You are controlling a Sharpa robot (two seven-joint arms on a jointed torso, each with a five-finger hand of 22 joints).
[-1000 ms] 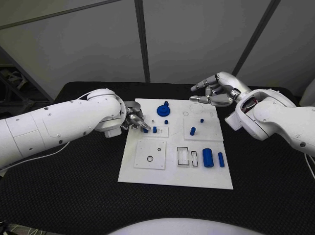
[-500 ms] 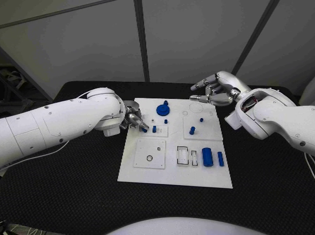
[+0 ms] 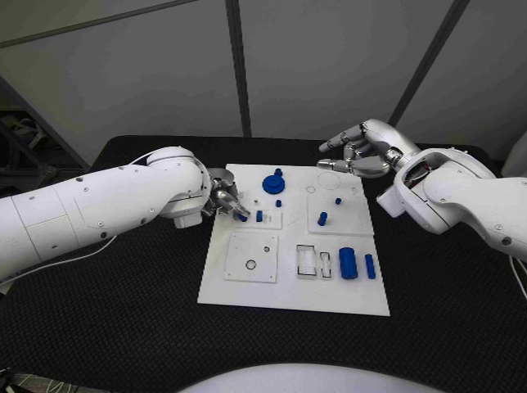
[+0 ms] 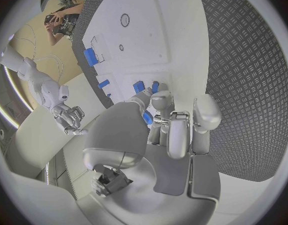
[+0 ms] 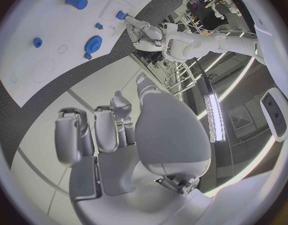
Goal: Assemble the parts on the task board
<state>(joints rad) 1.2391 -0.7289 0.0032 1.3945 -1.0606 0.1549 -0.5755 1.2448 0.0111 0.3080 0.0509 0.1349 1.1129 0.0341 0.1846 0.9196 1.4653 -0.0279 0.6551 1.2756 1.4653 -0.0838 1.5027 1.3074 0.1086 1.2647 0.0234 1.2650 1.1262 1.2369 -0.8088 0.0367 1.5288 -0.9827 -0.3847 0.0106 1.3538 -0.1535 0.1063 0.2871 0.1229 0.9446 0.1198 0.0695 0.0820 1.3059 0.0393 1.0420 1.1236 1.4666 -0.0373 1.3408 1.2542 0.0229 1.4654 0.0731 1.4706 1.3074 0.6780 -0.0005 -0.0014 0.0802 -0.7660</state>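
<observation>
Left hand [image 3: 226,199] sits at the task board's [image 3: 293,296] 9 o'clock edge, fingers pinching a small blue peg [image 3: 242,216]; the left wrist view shows that peg [image 4: 148,118] caught at the fingertips. Beside it, toward 3 o'clock, a second short peg [image 3: 258,217] stands in a square inset. Blue gear [image 3: 273,182] stands near the board's 12 o'clock edge. Large blue cylinder [image 3: 349,264] and a slim blue bar [image 3: 370,266] lie at the 4 o'clock side. Right hand [image 3: 360,155] hovers off the board's 1 o'clock corner, fingers curled in, nothing in them.
</observation>
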